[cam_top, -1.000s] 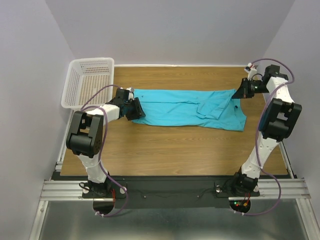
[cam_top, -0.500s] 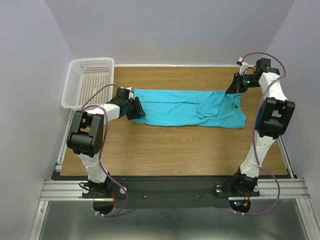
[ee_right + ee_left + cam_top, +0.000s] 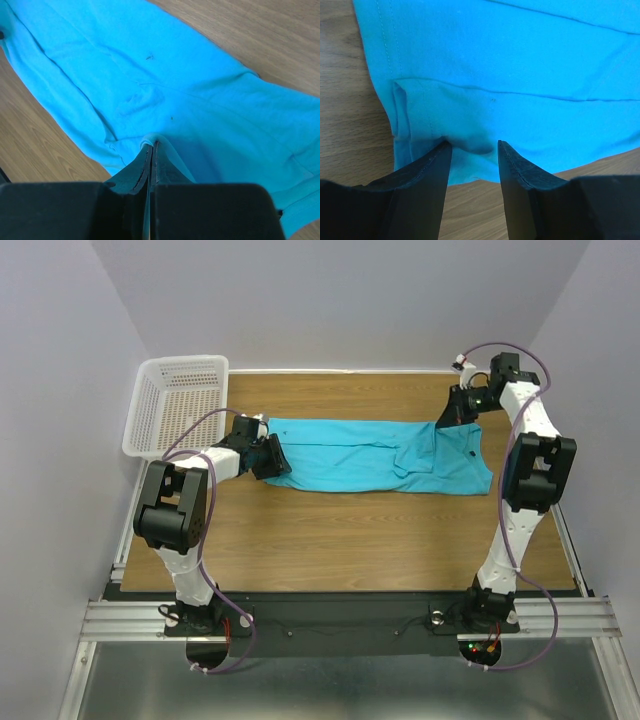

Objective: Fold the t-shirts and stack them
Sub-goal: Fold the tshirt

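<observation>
While the t-shirt (image 3: 370, 455) lies as a long strip, the right pincer (image 3: 151, 146) pinches its edge and the left pincer (image 3: 473, 148) stands spread at the hem; cross-folding and stacking are not yet done.

Only real change is on the right side. The right gripper (image 3: 449, 413) has slid left and a bit toward the back wall, pinched tight on the t-shirt (image 3: 360, 455), so the shirt's far right corner got dragged inward with it.
</observation>
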